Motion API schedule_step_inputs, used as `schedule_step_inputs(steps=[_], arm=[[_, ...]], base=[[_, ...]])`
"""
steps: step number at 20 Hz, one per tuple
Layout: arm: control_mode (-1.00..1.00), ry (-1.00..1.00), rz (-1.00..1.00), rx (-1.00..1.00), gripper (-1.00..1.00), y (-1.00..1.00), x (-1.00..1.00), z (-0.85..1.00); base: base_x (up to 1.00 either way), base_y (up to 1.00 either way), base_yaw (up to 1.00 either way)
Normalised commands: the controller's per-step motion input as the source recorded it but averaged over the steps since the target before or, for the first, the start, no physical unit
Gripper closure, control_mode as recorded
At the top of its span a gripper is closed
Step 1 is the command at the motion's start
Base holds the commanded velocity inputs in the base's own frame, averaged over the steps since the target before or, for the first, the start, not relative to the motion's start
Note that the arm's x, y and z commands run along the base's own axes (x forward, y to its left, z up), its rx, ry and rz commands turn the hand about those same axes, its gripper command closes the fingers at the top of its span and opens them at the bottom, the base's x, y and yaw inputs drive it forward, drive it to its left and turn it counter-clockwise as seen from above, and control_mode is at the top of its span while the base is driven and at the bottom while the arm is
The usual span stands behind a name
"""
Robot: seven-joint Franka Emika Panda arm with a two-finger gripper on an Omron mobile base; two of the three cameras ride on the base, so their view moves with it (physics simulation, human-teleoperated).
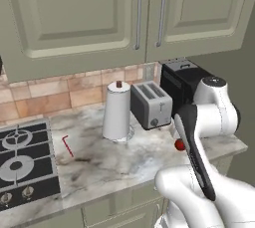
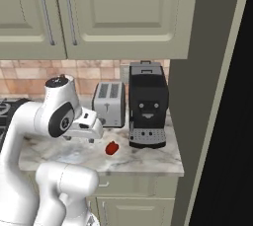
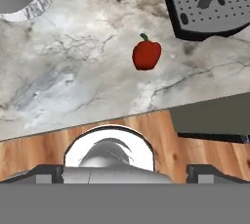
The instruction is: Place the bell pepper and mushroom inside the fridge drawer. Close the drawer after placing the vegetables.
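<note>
Pretty open marble tabletop (image 3: 73,81) all around the bell pepper (image 3: 146,55) on the near side, but the toaster (image 2: 109,103) and coffee machine (image 2: 147,105) crowd in close behind it.

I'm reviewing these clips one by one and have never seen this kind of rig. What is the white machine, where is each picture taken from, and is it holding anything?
All three pictures are rendered, not filmed. The white machine is a robot arm on a base that can drive. Two pictures come from cameras on that base, behind the arm to its left and right. The third looks along the hand, down at the marble counter. On the counter lie a bell pepper, a toaster, a black coffee machine and a paper towel roll. The gripper is open and holds nothing.
</note>
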Motion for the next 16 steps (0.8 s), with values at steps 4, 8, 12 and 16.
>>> schedule_step_inputs(steps=[4, 8, 12, 16], arm=[[-1.0, 0.02, -0.32, 0.04, -1.0, -0.51, 0.2, -0.39], [-1.0, 0.08, -0.19, 0.08, -1.0, -0.53, 0.46, -0.49], [-1.0, 0.04, -0.05, 0.0, -1.0, -0.07, 0.66, -0.49], [-1.0, 0.0, 0.0, 0.0, -1.0, 0.26, 0.48, -0.3]], base=[[0.0, 0.0, 0.0], [0.0, 0.0, 0.0], [0.0, 0.0, 0.0], [0.0, 0.0, 0.0]])
